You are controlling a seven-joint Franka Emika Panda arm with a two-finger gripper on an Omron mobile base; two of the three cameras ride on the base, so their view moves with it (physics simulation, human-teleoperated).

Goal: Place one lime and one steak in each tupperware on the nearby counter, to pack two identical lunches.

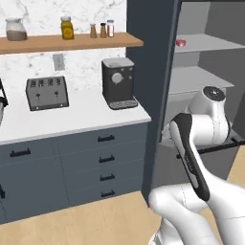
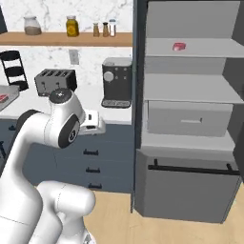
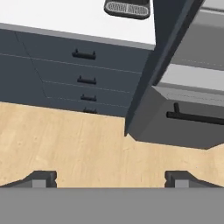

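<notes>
The fingers are spread wide apart and hold nothing; in the hand view the two dark tips point down at the pale wooden floor in front of the drawers.

One steak, a small red-pink chunk, lies on the upper shelf of the open grey cabinet at the right, far from the hand. At the left edge of the right base view, on the table, a light-grey tupperware with a rounded rim shows something reddish inside; I cannot tell for sure if it is the other steak.

The step in hand is, I think, the reach for the steak on the shelf. To do it well, the arm should rise to shelf height and enter straight above the upper shelf. The fingers should close around the middle of the meat, because the piece is chunky and roughly round.

The table is smooth and white, over matte blue-grey drawers with black bar handles. On it stand a boxy toaster and a black coffee machine.
</notes>
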